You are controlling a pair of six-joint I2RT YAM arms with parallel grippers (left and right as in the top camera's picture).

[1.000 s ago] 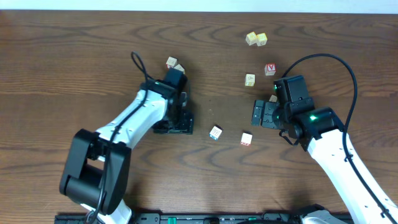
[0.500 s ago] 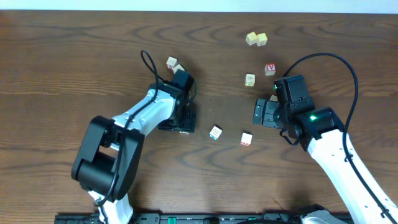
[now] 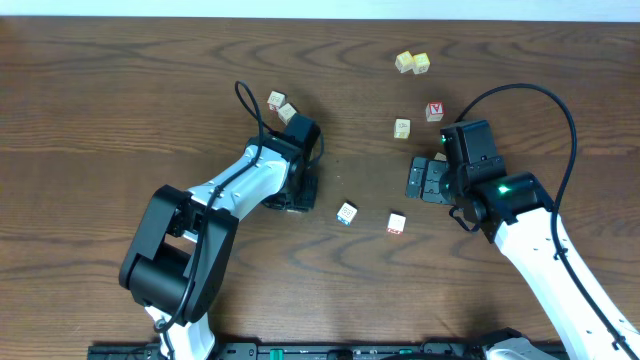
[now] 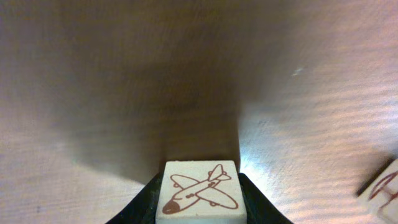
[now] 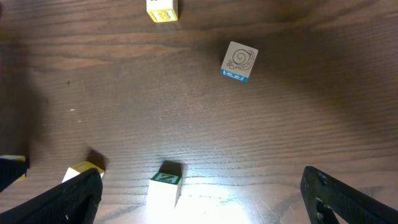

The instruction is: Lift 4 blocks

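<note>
The table (image 3: 120, 80) is dark brown wood with a wavy grain. The blocks on it are small, sharp-edged cubes with matte cream-white faces and thin line prints.

My left gripper (image 4: 199, 185) has its black fingers (image 4: 139, 209) drawn in to one cube's width. They press against both sides of the airplane block (image 4: 199, 198), whose top shows a plane outlined in brown. I cannot tell whether that block rests on the wood or hangs clear of it.

My right gripper (image 5: 200, 186) has its dark fingers (image 5: 348, 199) spread as wide as they go, and they hold nothing. A green-topped cube (image 5: 165, 182) sits on the wood in front of the gap, untouched.

The snail block (image 5: 239, 61), with a spiral print and a blue side, lies farther out between my two arms. The orange-red block (image 3: 396, 223) lies just beside it, nearer my right gripper.
</note>
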